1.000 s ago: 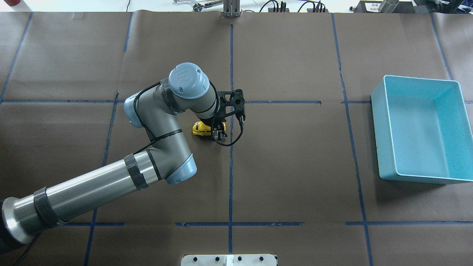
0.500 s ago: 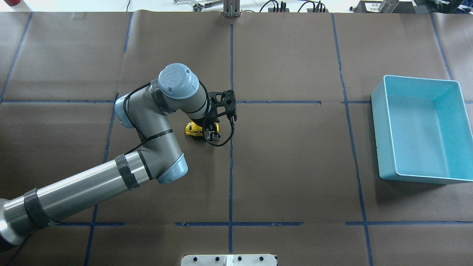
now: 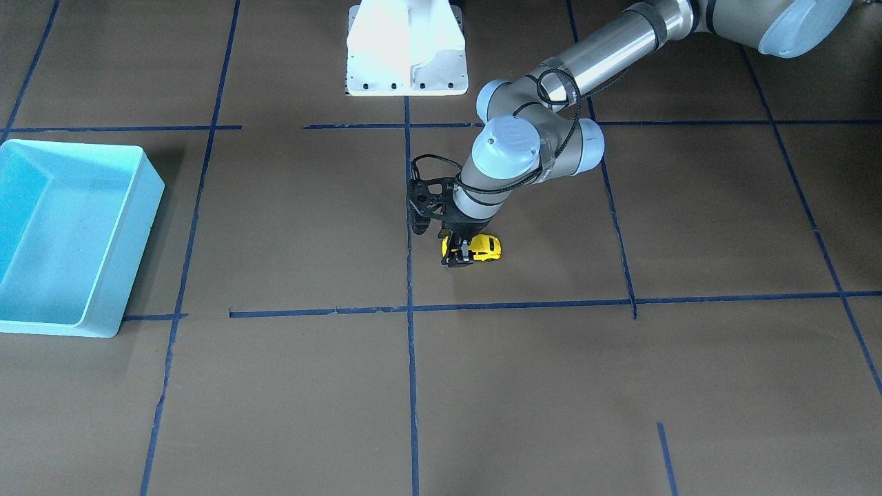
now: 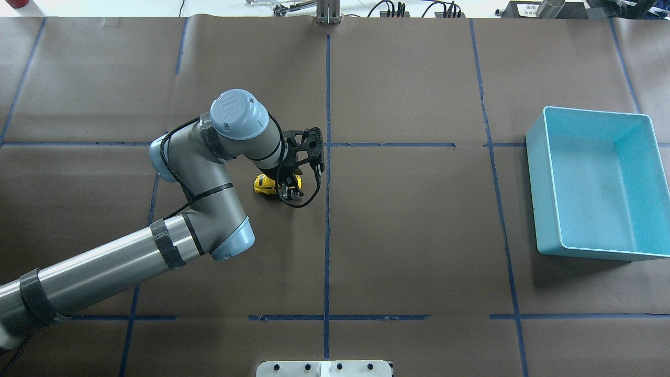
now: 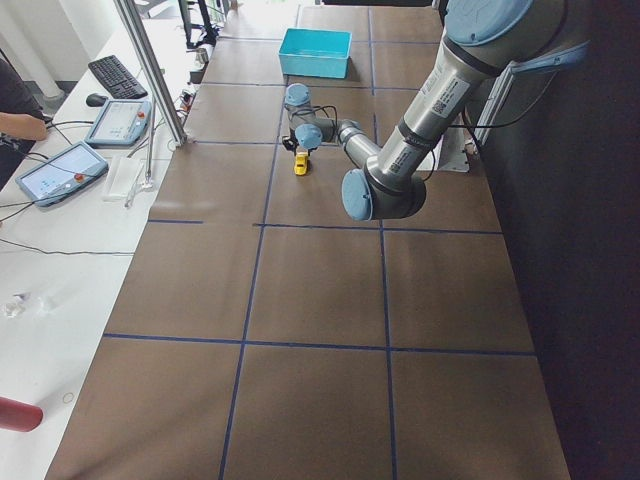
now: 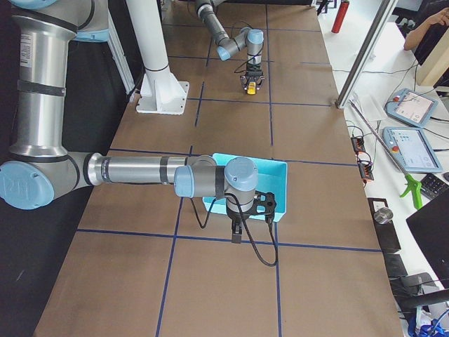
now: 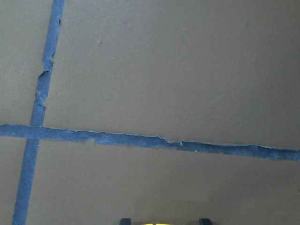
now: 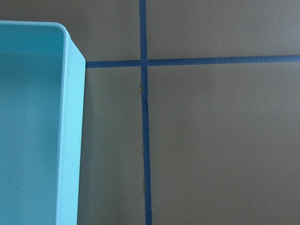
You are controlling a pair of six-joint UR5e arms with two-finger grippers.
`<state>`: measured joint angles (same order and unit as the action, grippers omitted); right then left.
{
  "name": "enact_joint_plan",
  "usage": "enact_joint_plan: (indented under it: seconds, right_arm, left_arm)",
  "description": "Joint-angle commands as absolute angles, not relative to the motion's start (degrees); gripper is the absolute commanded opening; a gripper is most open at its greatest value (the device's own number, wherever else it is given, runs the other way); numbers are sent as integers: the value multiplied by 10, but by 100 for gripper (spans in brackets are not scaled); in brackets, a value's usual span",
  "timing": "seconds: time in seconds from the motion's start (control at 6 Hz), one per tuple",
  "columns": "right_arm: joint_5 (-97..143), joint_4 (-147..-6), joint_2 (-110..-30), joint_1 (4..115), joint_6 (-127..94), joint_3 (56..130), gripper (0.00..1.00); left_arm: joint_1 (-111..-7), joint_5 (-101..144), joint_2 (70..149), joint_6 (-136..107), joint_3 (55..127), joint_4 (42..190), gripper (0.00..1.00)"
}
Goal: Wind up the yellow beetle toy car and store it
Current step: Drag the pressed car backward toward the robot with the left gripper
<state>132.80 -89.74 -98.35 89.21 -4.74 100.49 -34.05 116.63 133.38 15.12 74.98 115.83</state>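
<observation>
Brown paper across the table point(image 4: 419, 235), gridded with blue tape point(image 4: 327, 262). Saw a faint mark on the pale blue joint cap point(image 4: 234, 107) just above the left gripper point(image 4: 289, 192). Found that gripper pointing down and clamped on the car point(image 4: 263, 184), low at the paper, with most of its yellow body sticking out past the fingers and the rest partly hidden behind them. From the left wrist camera, caught only a yellow sliver at the bottom edge between two dark fingertips point(image 7: 124, 221), everything else cut off. Spotted the bin point(image 4: 536, 199) well apart from that gripper. Saw the right gripper point(image 6: 237, 235) large and close, at the bin's edge; could not tell whether its fingers stood apart or together.
</observation>
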Motion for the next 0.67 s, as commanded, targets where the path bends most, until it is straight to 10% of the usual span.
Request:
enact_joint_plan:
  seconds: [0.0, 0.33, 0.5]
  right_arm:
    - [1328, -897, -983, 892, -47, 1005, 100]
    - [1328, -897, -983, 892, -47, 1005, 100]
    - [1328, -898, -983, 892, -47, 1005, 100]
  left_arm:
    - [-343, 1167, 1321, 158, 760, 1162, 0]
    - [-344, 1167, 1318, 163, 760, 1167, 19]
    - [-344, 1167, 1317, 159, 766, 1170, 99]
